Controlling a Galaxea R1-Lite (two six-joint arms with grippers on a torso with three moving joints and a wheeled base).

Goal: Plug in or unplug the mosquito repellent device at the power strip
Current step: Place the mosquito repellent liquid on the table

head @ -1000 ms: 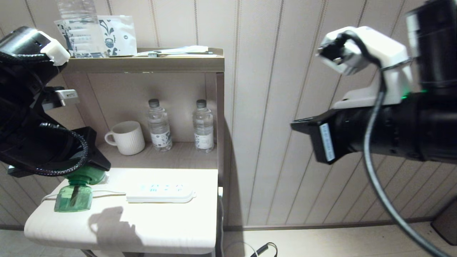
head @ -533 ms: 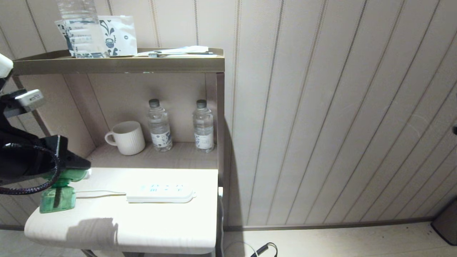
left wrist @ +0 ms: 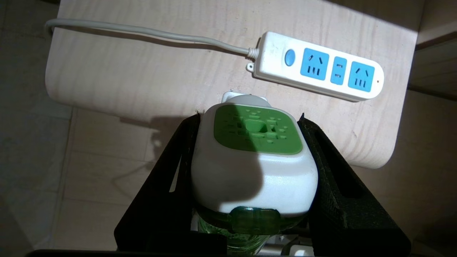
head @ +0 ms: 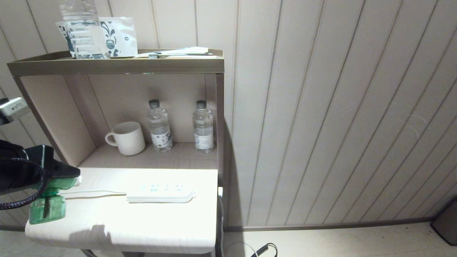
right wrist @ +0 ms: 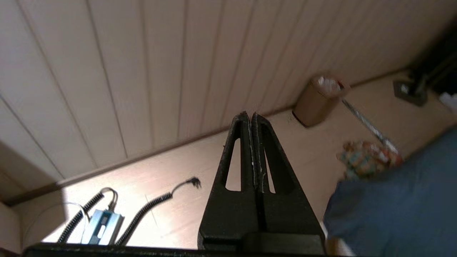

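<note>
The mosquito repellent device (head: 46,210), a green bottle under a white cap with a green square (left wrist: 255,160), is held at the table's left end. My left gripper (head: 69,174) (left wrist: 249,116) is shut on its white cap, one black finger on each side. The white power strip (head: 160,192) (left wrist: 317,71) lies on the table to the device's right, apart from it, with its blue sockets empty. My right gripper (right wrist: 250,115) is shut on nothing, well above the floor by the panelled wall and out of the head view.
A white mug (head: 126,138) and two water bottles (head: 159,125) (head: 203,125) stand in the shelf niche behind the table (head: 142,232). The strip's cord (head: 93,192) runs left. A bin (right wrist: 316,101) and coiled cables (right wrist: 146,210) are on the floor.
My left gripper has carried the device leftward, farther from the power strip. My right arm has moved off to the right, out of the head view.
</note>
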